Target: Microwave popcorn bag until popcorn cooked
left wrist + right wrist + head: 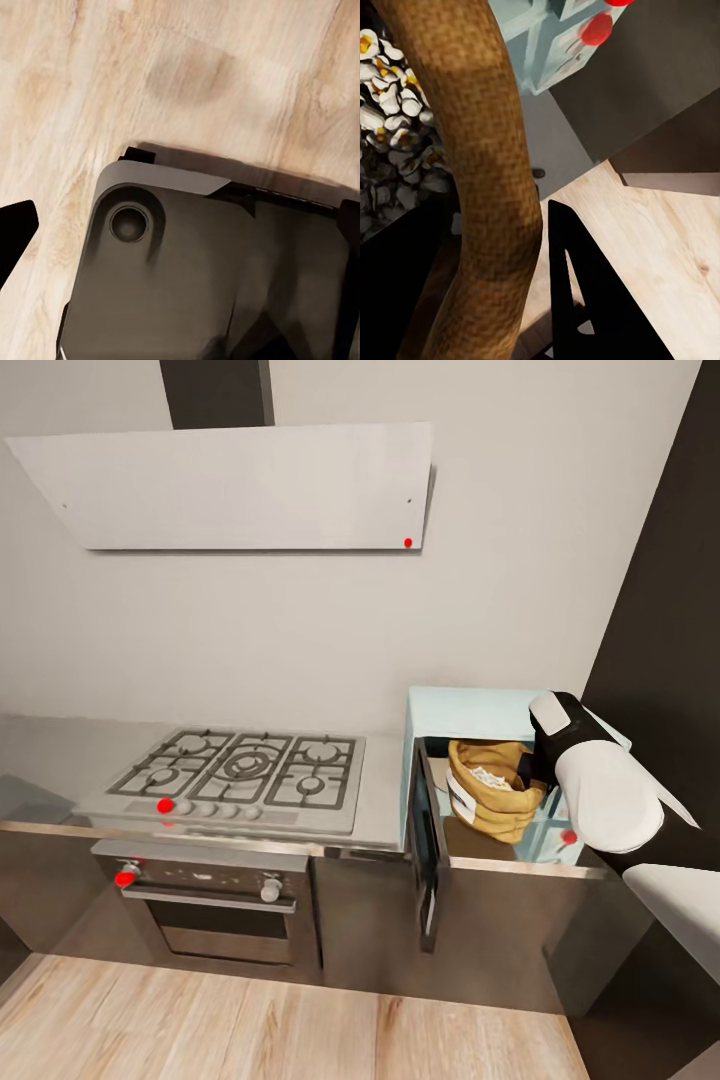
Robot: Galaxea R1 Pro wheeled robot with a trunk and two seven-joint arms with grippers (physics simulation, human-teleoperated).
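Note:
The pale blue microwave [470, 705] stands on the grey countertop [385, 800] with its dark glass door [428, 840] swung open toward me. The tan popcorn bag [490, 790] sits in the microwave's opening, tilted, its mouth showing white. My right gripper [530, 765] is shut on the bag's rim from the right. In the right wrist view the woven brown bag rim [472, 150] runs close past the camera, white popped popcorn [390, 150] lies inside it, and one black finger [585, 300] shows beside it. My left gripper [180, 225] hangs open over the floor, nothing between its fingers.
A gas hob [240, 770] and built-in oven [210, 905] lie left of the microwave, under a white hood [240, 485]. A dark tall cabinet [670, 610] closes the right side. Light wood floor [250, 1020] runs along the front. My own dark base [210, 277] sits below the left gripper.

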